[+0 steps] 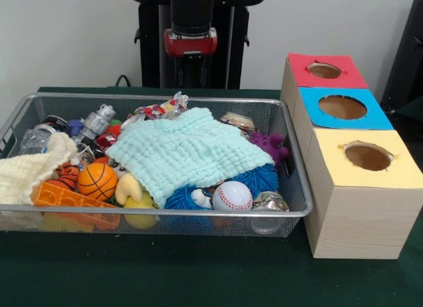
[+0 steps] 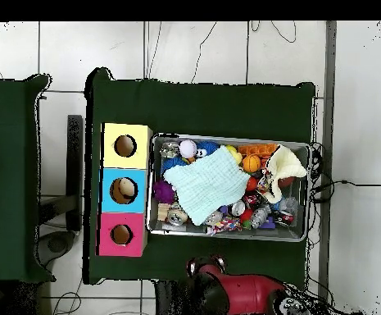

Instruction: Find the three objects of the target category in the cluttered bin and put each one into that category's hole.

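The wire mesh bin (image 1: 158, 212) stands on the green table, full of toys; it also shows in the overhead view (image 2: 229, 237). One white scrap with bright spots (image 1: 163, 108) lies crumpled at the bin's far rim, beside the mint-green waffle cloth (image 1: 188, 150); it shows in the overhead view (image 2: 215, 225) too. No other spotted scrap shows. The red-panel hole (image 1: 324, 70) is farthest on the wooden box, and lowest in the overhead view (image 2: 121, 235). The arm is drawn back behind the bin; its gripper (image 1: 192, 70) hangs dark against the pedestal, away from everything.
A cream knitted cloth (image 1: 30, 168) drapes over the bin's left end. An orange basketball (image 1: 97, 181), a baseball (image 1: 232, 196), blue spiky balls (image 1: 261, 180), a purple toy (image 1: 269, 146) and a silver robot figure (image 1: 98, 121) crowd the bin. Blue-panel (image 1: 342, 107) and yellow-panel (image 1: 367, 156) holes sit nearer.
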{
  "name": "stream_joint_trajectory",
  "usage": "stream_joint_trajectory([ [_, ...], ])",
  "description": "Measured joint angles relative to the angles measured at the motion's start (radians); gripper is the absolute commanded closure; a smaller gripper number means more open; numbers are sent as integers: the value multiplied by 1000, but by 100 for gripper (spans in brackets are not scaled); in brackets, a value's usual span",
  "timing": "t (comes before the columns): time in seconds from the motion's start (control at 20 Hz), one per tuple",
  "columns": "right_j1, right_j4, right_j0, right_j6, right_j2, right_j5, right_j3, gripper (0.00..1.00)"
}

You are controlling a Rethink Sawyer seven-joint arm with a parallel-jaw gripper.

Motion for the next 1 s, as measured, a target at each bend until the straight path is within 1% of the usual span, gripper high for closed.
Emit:
stream_joint_trajectory([
  [0.35,42,-25,-17,0,-7,0,-11,0],
  [0.55,53,-33,-22,0,-7,0,-20,0],
  [1.0,86,-58,-25,0,-7,0,-74,0],
])
